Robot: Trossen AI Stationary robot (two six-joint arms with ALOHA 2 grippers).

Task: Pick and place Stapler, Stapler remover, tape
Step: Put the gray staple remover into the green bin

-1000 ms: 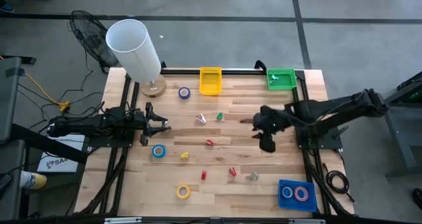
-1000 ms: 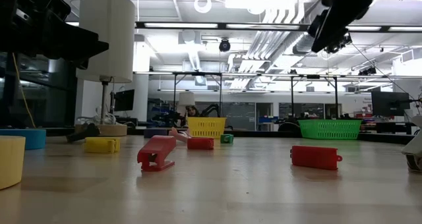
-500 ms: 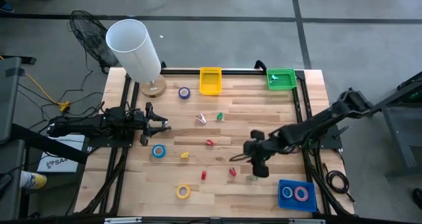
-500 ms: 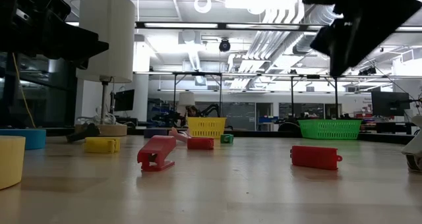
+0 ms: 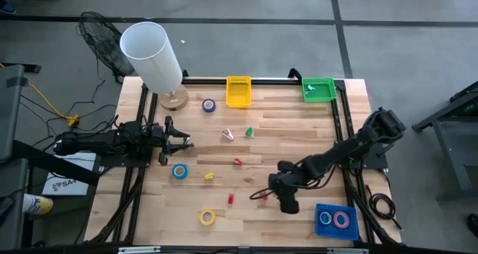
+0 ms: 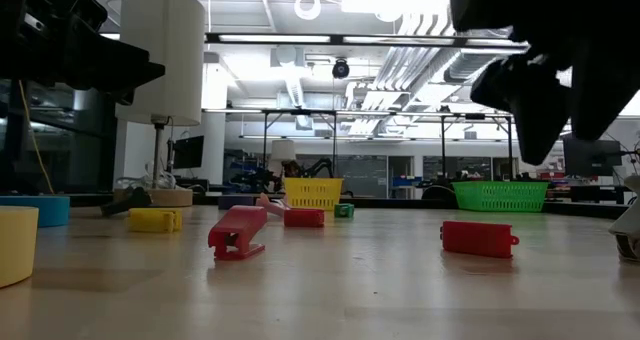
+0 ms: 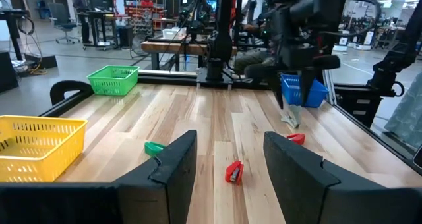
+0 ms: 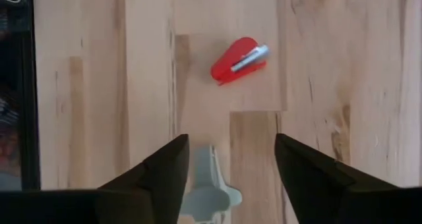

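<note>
the right gripper [image 8: 227, 178] hangs over the table [image 5: 299, 127] with its fingers wide apart, holding nothing. a small grey stapler remover [image 8: 210, 191] lies right below, between the fingers. a red stapler [image 8: 239, 60] lies just ahead of them. the left gripper [image 7: 227, 165] waits open, far off by the table's other side.

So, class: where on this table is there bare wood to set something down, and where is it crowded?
Bare: between the green basket and the right gripper; also the corner below the blue tape, beside the yellow tape. Crowded: the middle, with small pieces around the red stapler.
</note>
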